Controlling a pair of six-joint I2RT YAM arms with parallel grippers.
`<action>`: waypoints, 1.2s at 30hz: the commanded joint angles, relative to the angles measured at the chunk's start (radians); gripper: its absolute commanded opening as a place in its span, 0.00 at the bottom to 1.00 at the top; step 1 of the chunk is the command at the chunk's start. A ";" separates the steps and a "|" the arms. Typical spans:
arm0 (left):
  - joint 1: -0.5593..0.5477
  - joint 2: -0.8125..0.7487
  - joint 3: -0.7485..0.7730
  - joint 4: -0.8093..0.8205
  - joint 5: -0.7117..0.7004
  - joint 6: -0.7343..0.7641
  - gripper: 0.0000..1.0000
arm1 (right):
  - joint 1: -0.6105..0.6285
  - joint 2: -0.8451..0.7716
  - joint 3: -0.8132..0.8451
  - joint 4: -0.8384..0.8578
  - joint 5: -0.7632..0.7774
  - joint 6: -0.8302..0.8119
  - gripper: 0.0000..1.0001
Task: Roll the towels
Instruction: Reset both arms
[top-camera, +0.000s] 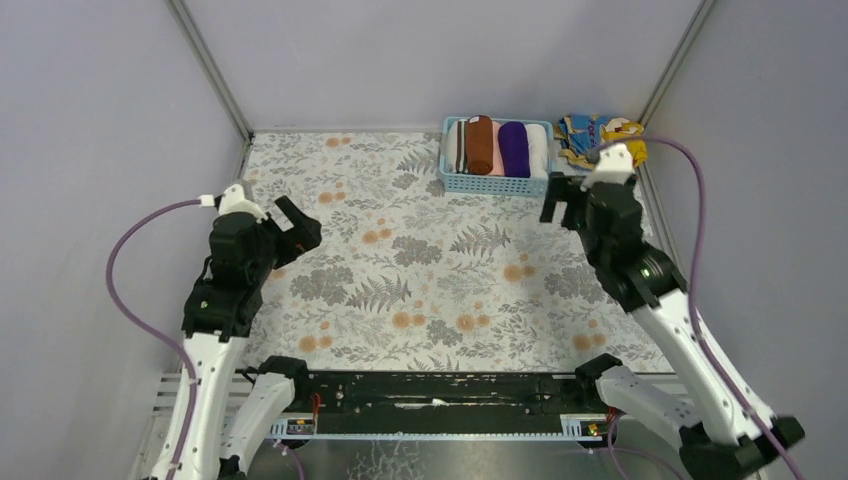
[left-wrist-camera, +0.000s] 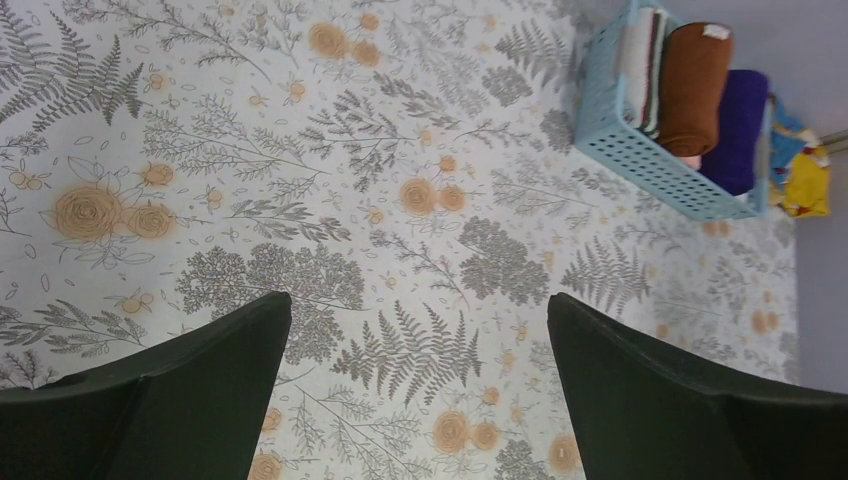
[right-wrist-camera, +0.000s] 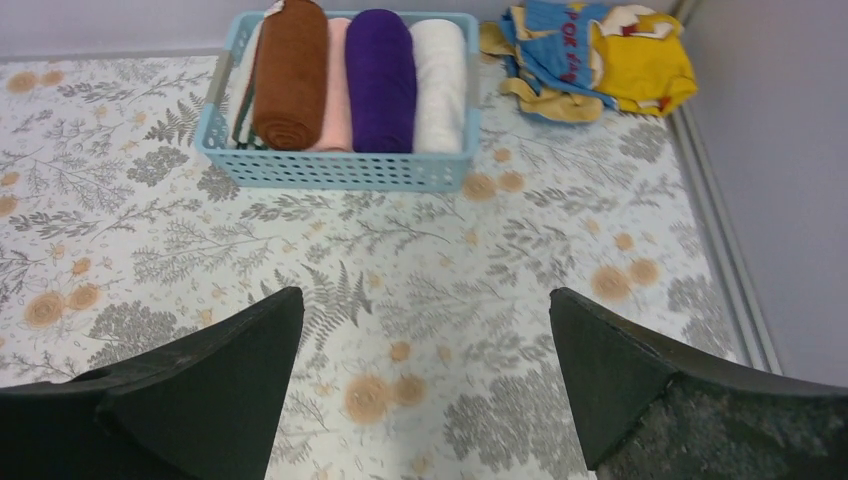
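The rust-brown towel (top-camera: 481, 145) and the deep purple towel (top-camera: 514, 149) lie rolled side by side in a light blue basket (top-camera: 494, 184) at the back of the table. Both show in the right wrist view, brown (right-wrist-camera: 290, 75) and purple (right-wrist-camera: 380, 80), and in the left wrist view, brown (left-wrist-camera: 695, 90) and purple (left-wrist-camera: 738, 130). My left gripper (top-camera: 298, 225) is open and empty above the table's left side (left-wrist-camera: 420, 310). My right gripper (top-camera: 560, 205) is open and empty, just in front and to the right of the basket (right-wrist-camera: 425, 300).
The basket (right-wrist-camera: 330, 168) also holds a striped, a pink and a white rolled towel. A yellow-and-blue patterned cloth (top-camera: 600, 135) lies crumpled in the back right corner (right-wrist-camera: 600, 55). Grey walls close in the floral-covered table (top-camera: 420, 280) on three sides.
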 joint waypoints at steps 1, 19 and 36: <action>0.006 -0.114 0.000 -0.030 0.013 -0.026 1.00 | 0.004 -0.248 -0.139 -0.044 0.090 0.049 0.99; 0.007 -0.285 -0.152 0.028 0.034 -0.047 1.00 | 0.005 -0.700 -0.368 -0.118 0.089 0.067 0.99; 0.007 -0.375 -0.165 0.058 0.088 -0.035 1.00 | 0.005 -0.663 -0.368 -0.113 0.065 0.061 0.99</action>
